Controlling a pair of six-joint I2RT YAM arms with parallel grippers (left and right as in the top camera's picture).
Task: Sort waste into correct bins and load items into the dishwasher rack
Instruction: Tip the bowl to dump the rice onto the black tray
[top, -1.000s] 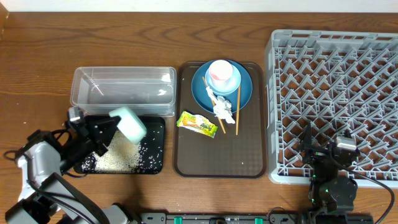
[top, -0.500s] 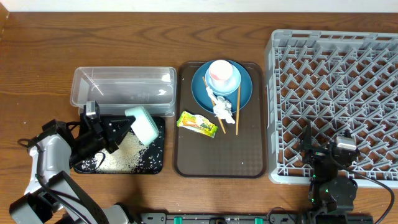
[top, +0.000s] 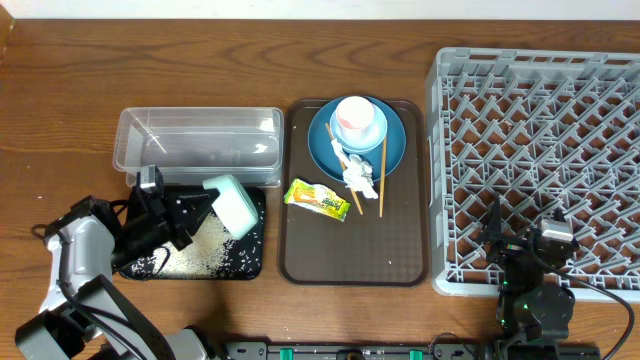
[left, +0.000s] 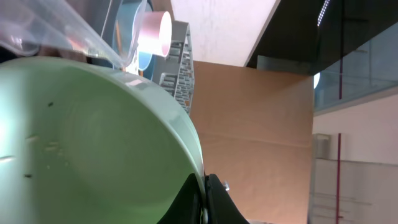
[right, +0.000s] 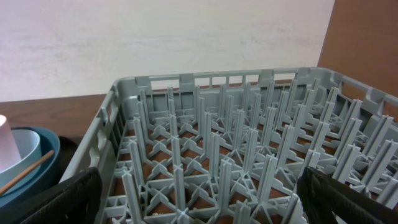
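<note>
My left gripper (top: 200, 207) is shut on the rim of the pale mint-green bowl (top: 232, 206), held tipped on its side over the black tray (top: 252, 262), which holds white rice grains (top: 195, 250). The bowl fills the lower left of the left wrist view (left: 93, 149), pinched between my fingers (left: 205, 199). The clear tub (top: 200, 145) lies behind the tray. On the brown serving tray (top: 350, 250) sit the blue plate-bowl (top: 395, 145) with a pink cup (top: 357, 120), a white tissue (top: 358, 175), chopsticks (top: 381, 180) and a yellow-green wrapper (top: 317, 198). My right gripper (right: 199, 199) is open over the grey rack (top: 540, 150).
The rack's upright pegs (right: 217, 143) stand right below my right fingers. The blue plate-bowl's rim (right: 25, 162) shows at the left of the right wrist view. Bare wooden table (top: 60, 100) lies to the left of the tub.
My left gripper has carried the tilted mint bowl a little to the right over the black tray, then almost stopped. The right arm has not moved.
</note>
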